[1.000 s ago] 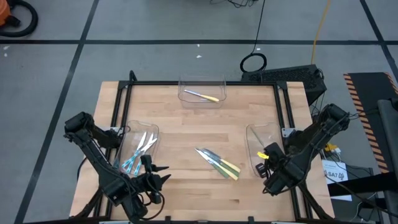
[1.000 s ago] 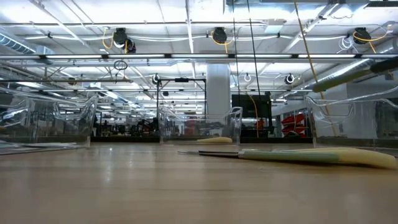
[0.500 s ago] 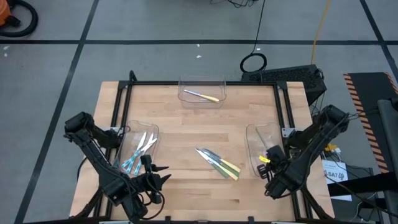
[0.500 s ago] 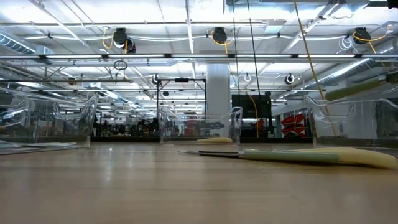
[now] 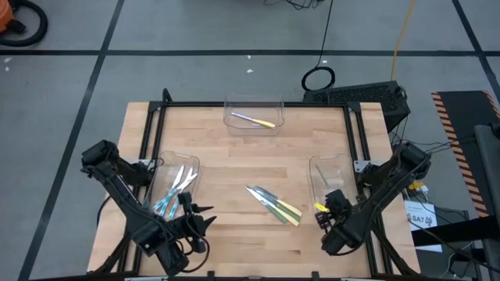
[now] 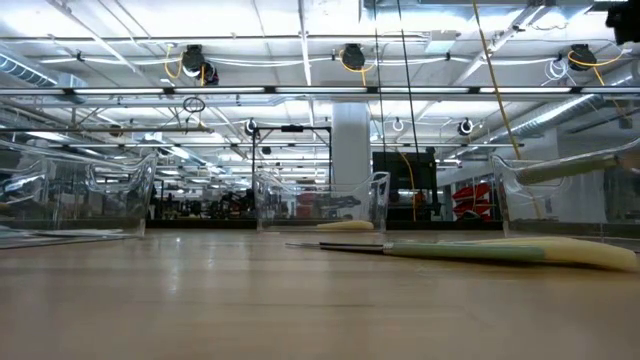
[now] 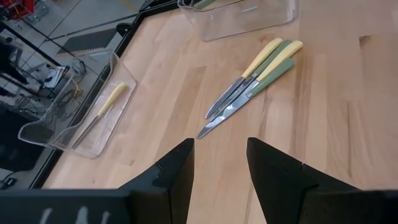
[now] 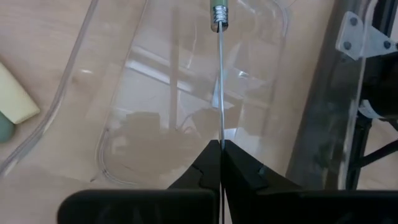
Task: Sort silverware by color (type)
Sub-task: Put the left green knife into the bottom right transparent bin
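Observation:
My right gripper (image 8: 221, 148) (image 5: 328, 212) is shut on a green-handled utensil (image 8: 219, 74) and hovers over the clear right bin (image 8: 118, 149) (image 5: 319, 168). The utensil's pale green handle (image 6: 575, 167) shows tilted in the low view. Four utensils with yellow and green handles (image 5: 273, 204) (image 7: 252, 78) lie flat in a bunch at the table's middle. My left gripper (image 7: 221, 171) (image 5: 199, 218) is open at the near left, pointing toward that bunch. Light blue utensils (image 5: 173, 191) lie in the left bin. A yellow one (image 5: 254, 119) (image 7: 102, 109) lies in the far bin. My right gripper pinches the utensil's thin silver end (image 8: 220, 132) between its two fingers. The metal shows edge-on and runs straight forward along the fingers. The green handle (image 8: 218, 11) sticks out ahead, toward the far edge. The utensil is lifted clear above the bin's floor.
Three clear bins stand on the wooden table: left (image 5: 176, 168), far (image 5: 254, 109) and right. A black frame (image 5: 148, 133) borders the table's left, far and right sides. Bare wood lies between the bunch and the bins.
My right gripper has moved toward the table's near edge and slightly left, and has come down with the utensil. In the low view the green handle has sunk lower against the right bin. The gripper has stayed shut.

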`<state>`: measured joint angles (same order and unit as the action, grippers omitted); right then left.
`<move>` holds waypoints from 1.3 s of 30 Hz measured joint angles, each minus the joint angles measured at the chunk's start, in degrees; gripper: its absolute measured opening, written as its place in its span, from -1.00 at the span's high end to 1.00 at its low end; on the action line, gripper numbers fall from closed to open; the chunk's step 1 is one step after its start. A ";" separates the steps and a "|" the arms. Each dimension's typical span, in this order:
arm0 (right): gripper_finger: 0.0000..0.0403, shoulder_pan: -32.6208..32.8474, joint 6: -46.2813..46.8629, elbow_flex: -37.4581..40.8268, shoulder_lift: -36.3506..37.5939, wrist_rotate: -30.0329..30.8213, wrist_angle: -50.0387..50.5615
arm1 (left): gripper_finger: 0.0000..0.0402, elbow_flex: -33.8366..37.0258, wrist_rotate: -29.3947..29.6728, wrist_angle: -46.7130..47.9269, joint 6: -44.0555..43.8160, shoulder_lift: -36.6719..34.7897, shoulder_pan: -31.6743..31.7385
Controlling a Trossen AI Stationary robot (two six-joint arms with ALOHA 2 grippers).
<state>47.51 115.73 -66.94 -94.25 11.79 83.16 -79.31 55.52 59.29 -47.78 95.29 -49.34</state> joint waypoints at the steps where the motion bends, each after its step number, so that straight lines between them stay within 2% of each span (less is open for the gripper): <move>1: 0.99 -0.43 -0.46 0.00 -0.41 0.05 -0.23 | 0.22 0.00 0.01 0.00 -0.01 0.00 0.18; 12: 0.99 -2.87 -4.09 0.00 -2.79 0.39 0.47 | 0.22 0.00 -0.03 -2.59 1.22 0.00 0.96; 22: 0.79 -2.83 -4.16 0.00 -2.76 0.35 2.80 | 0.22 0.00 -0.23 -2.68 1.94 0.54 0.94; 27: 0.74 -2.57 -5.59 0.00 -2.76 0.44 4.24 | 0.22 0.02 -0.54 -2.60 5.28 2.40 0.95; 35: 0.73 1.85 -6.33 -1.88 -2.76 12.96 3.99 | 0.22 0.02 -1.99 -2.93 11.92 4.66 3.33; 39: 0.73 4.17 -7.76 -3.22 -2.74 21.05 -2.30 | 0.22 0.02 -5.20 -4.70 14.06 4.66 5.44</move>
<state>51.68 107.97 -70.15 -96.99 32.84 80.86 -79.29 50.32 54.59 -33.72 99.94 -43.90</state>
